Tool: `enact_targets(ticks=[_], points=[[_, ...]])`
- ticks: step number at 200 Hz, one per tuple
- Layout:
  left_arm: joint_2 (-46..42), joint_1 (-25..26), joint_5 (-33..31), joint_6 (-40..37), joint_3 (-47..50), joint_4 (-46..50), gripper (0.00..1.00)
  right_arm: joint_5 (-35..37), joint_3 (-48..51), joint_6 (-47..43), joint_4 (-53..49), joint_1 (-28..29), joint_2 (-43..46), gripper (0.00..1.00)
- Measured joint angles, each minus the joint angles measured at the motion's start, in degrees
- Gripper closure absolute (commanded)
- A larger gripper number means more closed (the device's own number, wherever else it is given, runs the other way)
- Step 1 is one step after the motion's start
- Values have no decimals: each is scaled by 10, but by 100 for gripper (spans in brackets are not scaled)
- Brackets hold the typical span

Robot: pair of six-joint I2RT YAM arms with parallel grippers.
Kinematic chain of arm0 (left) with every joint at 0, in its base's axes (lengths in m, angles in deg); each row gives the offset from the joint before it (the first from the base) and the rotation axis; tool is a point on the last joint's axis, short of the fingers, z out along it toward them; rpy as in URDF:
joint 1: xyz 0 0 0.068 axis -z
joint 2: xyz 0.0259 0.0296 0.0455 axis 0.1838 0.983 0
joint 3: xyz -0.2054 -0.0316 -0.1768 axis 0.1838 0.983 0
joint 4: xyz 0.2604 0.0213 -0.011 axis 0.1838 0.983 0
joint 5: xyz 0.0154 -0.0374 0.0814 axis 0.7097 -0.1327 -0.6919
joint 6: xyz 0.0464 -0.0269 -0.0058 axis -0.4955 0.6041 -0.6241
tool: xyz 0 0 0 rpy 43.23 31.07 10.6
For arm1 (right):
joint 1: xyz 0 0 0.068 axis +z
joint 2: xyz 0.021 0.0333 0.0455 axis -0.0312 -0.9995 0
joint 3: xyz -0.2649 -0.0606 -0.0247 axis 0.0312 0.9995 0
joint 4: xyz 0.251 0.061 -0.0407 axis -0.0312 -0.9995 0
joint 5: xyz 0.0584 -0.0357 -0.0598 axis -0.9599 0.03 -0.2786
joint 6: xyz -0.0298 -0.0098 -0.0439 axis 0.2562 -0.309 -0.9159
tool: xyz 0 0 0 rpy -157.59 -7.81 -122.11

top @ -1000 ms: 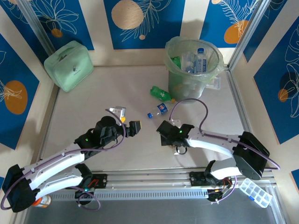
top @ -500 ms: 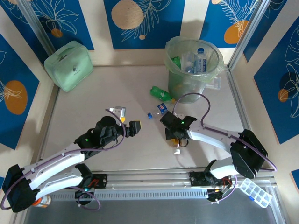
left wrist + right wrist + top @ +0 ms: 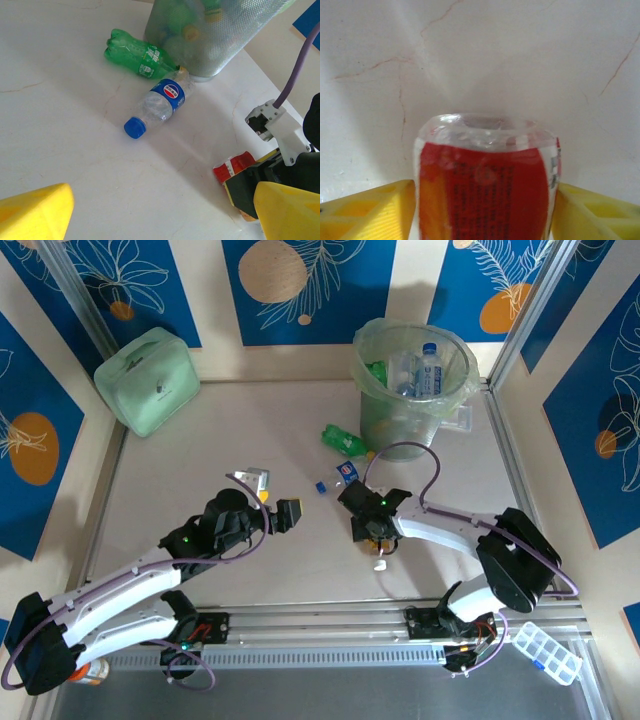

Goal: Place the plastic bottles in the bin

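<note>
1. Pale table [image 3: 200, 440] holds the bin [image 3: 362, 350], bottles [image 3: 425, 370] already inside.
2. Right gripper [image 3: 372, 533], nearer the bin than before, is closing on a red-labelled bottle [image 3: 485, 185].
3. Left gripper [image 3: 284, 512] stays wide open, empty.
4. Green bottle [image 3: 132, 52] and blue-labelled bottle [image 3: 160, 107] lie at the bin's base.

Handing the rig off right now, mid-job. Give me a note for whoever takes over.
Left gripper: open, hovering over the table, holding nothing.
Right gripper: fingers on both sides of the red-labelled bottle, which lies on the table.
Done: several bottles are in the bin.
Left: the red-labelled bottle, plus the blue-capped bottle and green bottle lying beside the bin.
</note>
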Motion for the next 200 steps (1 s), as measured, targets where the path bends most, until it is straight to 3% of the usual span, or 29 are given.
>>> enact_targets(ticks=[34, 63, 105, 150, 200], points=[[0, 0, 0, 0, 0, 0, 7, 0, 3, 4, 3, 0, 7, 50], [-1, 0, 0, 0, 0, 0, 7, -1, 4, 3, -3, 0, 48, 51], [-10, 0, 6, 2, 0, 0, 7, 16, -39, -28, -30, -6, 181, 51], [-21, 0, 7, 2, 0, 0, 7, 28, -235, -143, 1, -66, 222, 57], [-22, 0, 12, 2, 1, -1, 7, 22, -524, -255, 24, -218, 79, 57]])
